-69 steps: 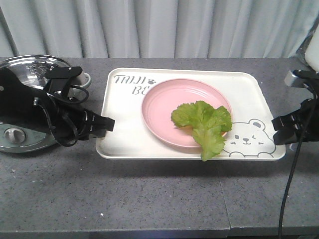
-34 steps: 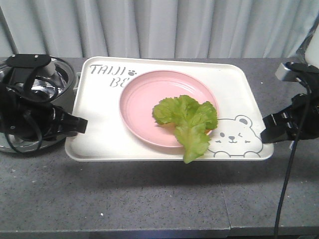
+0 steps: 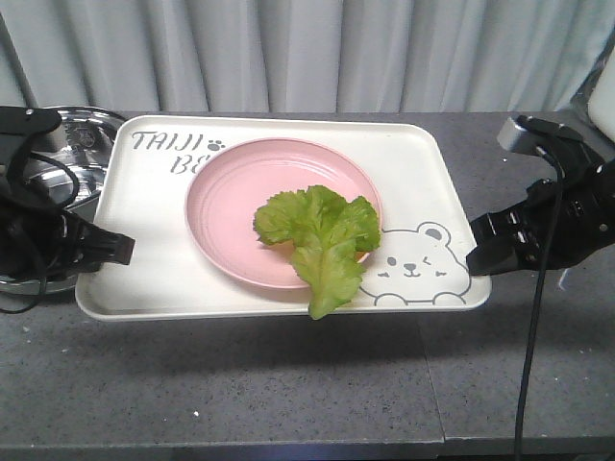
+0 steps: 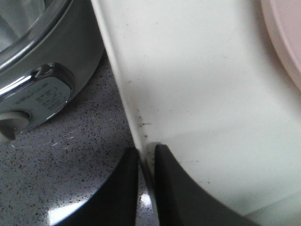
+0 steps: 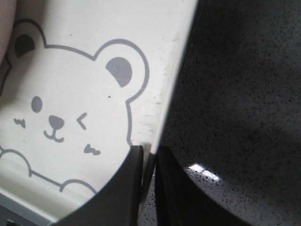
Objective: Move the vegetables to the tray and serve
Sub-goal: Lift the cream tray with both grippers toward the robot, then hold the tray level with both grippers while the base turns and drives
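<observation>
The cream-white tray (image 3: 144,250) with the bear drawing hangs above the grey counter, held at both short sides. My left gripper (image 3: 123,248) is shut on its left rim (image 4: 129,113), my right gripper (image 3: 478,252) on its right rim (image 5: 162,108). A round pink plate (image 3: 231,206) rests on the tray. The green lettuce leaf (image 3: 320,235) lies on the plate's right half, its tip hanging over the tray's front edge. In the wrist views my left gripper (image 4: 146,153) and right gripper (image 5: 149,153) each pinch the rim between black fingers.
A steel pot with a glass lid (image 3: 72,144) stands at the far left behind the tray's left edge, its shiny wall (image 4: 51,80) close to the rim. Grey curtains close off the back. The counter's front edge runs along the bottom of the front view.
Both arms have carried the tray leftward and up off the counter. The plate and the leaf rode along without shifting on it. The tray now covers part of the pot.
</observation>
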You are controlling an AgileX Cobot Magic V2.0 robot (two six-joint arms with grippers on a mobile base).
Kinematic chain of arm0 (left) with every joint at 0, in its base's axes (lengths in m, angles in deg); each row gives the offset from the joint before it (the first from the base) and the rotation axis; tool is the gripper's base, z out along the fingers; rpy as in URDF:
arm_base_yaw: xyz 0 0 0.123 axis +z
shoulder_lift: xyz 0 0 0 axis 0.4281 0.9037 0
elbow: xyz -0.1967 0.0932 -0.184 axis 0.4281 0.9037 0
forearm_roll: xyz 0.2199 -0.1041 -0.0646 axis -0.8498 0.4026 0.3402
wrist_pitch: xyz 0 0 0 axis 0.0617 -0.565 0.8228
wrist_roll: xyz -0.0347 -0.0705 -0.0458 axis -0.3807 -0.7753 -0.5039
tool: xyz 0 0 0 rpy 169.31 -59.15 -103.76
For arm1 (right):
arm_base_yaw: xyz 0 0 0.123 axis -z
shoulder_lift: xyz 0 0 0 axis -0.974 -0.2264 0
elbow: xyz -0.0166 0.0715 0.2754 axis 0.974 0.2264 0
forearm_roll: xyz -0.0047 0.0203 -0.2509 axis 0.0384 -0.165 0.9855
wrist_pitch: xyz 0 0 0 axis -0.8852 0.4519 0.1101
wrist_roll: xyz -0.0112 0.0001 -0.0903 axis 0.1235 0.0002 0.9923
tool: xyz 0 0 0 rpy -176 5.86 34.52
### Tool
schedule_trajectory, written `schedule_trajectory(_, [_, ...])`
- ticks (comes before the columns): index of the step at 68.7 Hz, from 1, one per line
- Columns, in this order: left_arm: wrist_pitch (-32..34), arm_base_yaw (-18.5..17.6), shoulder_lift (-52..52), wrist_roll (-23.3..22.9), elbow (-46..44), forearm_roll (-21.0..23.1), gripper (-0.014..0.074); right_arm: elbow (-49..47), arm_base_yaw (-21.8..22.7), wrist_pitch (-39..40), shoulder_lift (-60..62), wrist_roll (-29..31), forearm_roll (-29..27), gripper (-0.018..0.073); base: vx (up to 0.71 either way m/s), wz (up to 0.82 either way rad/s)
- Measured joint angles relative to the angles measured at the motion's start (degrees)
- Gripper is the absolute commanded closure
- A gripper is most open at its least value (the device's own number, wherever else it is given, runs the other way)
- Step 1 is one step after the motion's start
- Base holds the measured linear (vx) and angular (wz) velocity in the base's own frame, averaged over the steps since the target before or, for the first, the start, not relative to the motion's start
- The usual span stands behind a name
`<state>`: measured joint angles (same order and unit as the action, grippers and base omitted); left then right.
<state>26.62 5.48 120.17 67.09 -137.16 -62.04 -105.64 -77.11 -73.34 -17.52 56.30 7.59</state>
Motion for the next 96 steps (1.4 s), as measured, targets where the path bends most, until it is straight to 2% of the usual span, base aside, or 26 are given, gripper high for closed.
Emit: schedule_trajectory(96, [-0.3, 0.0, 0.0, -0.2, 0.0, -0.2, 0.0603, 0.0, 0.0, -0.2, 0.0, 0.0, -0.4, 0.0562, 0.00, 0.00])
